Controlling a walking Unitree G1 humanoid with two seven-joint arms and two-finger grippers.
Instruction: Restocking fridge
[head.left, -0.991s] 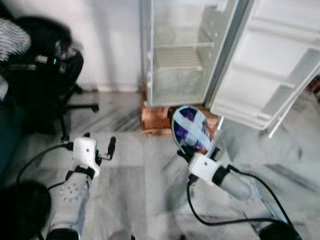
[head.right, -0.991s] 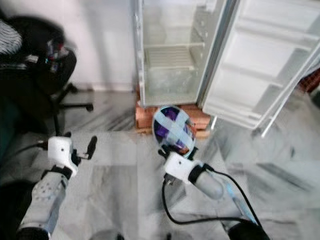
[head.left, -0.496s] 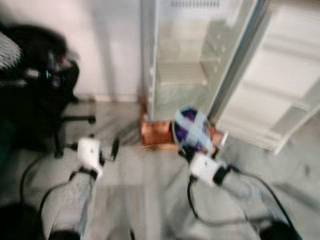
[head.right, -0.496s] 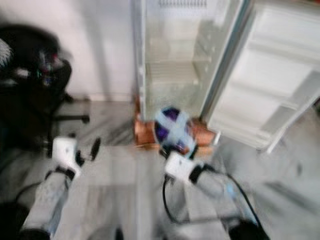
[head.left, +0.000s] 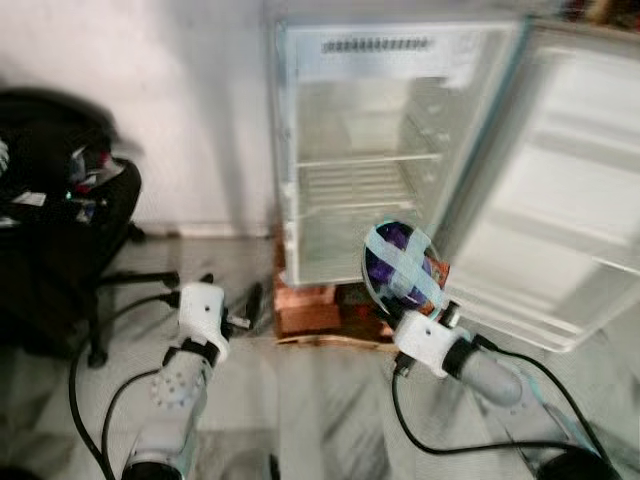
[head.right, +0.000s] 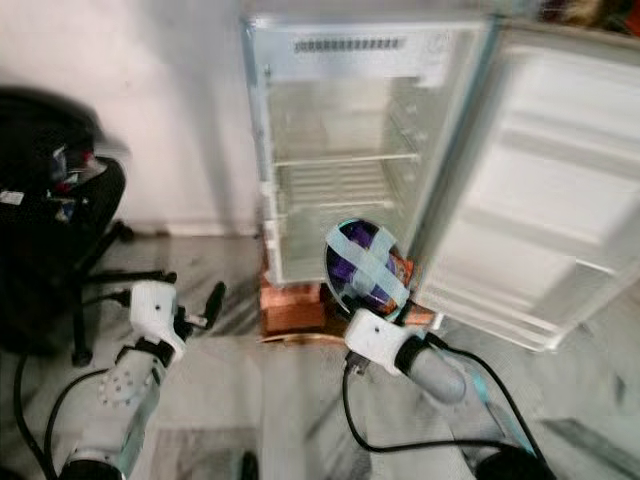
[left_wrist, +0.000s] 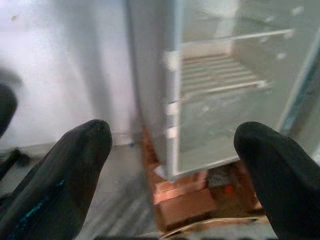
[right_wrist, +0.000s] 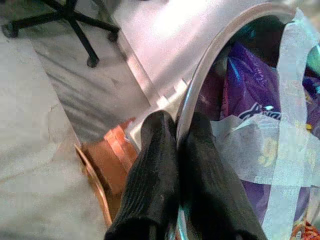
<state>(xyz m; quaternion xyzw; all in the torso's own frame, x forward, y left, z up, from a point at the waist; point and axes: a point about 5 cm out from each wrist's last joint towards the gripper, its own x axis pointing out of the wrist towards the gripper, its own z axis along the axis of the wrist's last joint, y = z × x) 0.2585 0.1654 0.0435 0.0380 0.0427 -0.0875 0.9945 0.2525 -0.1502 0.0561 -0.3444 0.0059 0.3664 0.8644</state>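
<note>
Just right of center, below the open fridge (head.left: 360, 150), the right gripper (right_wrist: 180, 150) pinches the thin metal rim of a taped-over steel bowl (head.left: 402, 265) of snack packets, probably light but slippery there, while the left gripper (left_wrist: 172, 150) hangs spread and empty.

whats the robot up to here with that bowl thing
It faces an open fridge that sits on bricks, door swung wide. The right gripper is shut on the rim of a metal bowl, taped over purple packets, held up in front of the lower compartment. The left gripper is open and holds nothing. The shelves look bare.
</note>
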